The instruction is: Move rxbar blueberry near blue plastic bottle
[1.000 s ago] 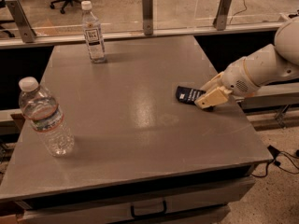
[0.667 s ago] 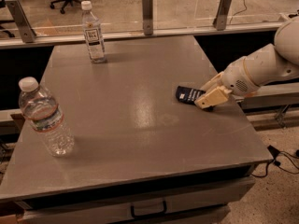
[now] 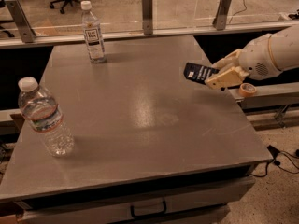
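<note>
The rxbar blueberry (image 3: 197, 73) is a flat dark navy wrapper with white print, held in the air above the table's right side. My gripper (image 3: 220, 74) comes in from the right and is shut on the bar's right end. The blue plastic bottle (image 3: 93, 32) is slim and clear with a white cap and dark label. It stands upright at the far left of the grey table (image 3: 140, 125), well apart from the bar and gripper.
A wider clear bottle with a red-and-white label (image 3: 46, 118) stands near the table's left front. A roll of tape (image 3: 247, 89) lies on the ledge at right. A glass partition with metal posts (image 3: 147, 7) runs behind the table.
The gripper has lifted the rxbar blueberry off the table surface and holds it higher and tilted; the bottles have not moved.
</note>
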`<state>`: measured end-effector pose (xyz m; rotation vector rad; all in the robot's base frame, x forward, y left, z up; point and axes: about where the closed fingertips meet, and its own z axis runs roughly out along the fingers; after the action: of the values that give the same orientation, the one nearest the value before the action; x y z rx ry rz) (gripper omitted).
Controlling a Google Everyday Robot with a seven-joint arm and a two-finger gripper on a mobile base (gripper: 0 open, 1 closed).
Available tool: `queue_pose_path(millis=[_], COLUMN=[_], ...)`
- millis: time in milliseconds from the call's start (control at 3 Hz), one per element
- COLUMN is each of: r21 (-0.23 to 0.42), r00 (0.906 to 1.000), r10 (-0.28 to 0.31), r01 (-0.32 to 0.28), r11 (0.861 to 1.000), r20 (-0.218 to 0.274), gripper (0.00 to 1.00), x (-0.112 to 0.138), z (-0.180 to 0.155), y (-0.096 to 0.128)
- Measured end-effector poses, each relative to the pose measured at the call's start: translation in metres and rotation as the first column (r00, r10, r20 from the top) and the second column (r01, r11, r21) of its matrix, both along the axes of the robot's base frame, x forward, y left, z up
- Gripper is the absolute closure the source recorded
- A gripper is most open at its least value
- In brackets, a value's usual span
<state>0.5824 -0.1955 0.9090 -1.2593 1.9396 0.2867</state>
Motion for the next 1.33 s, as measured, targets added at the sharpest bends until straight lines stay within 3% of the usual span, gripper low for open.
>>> queue_pose_path(millis=[333, 667, 1000, 1333], r21=[0.001, 0.052, 0.09, 0.107], r00=[1.0, 0.9983, 0.9929, 0.9879], r10=[0.003, 0.058, 0.113, 0.127], r01=[-0.003, -0.058, -0.116, -0.136], r11=[1.0, 0.997, 0.989, 0.985], r20=[-0.001, 0.011, 0.037, 0.089], gripper=[1.0, 1.0, 1.0, 1.0], x=[0.0, 0.03, 0.073, 0.109], z=[-0.001, -0.018, -0.038, -0.047], y=[0.001, 0.047, 0.109, 0.17])
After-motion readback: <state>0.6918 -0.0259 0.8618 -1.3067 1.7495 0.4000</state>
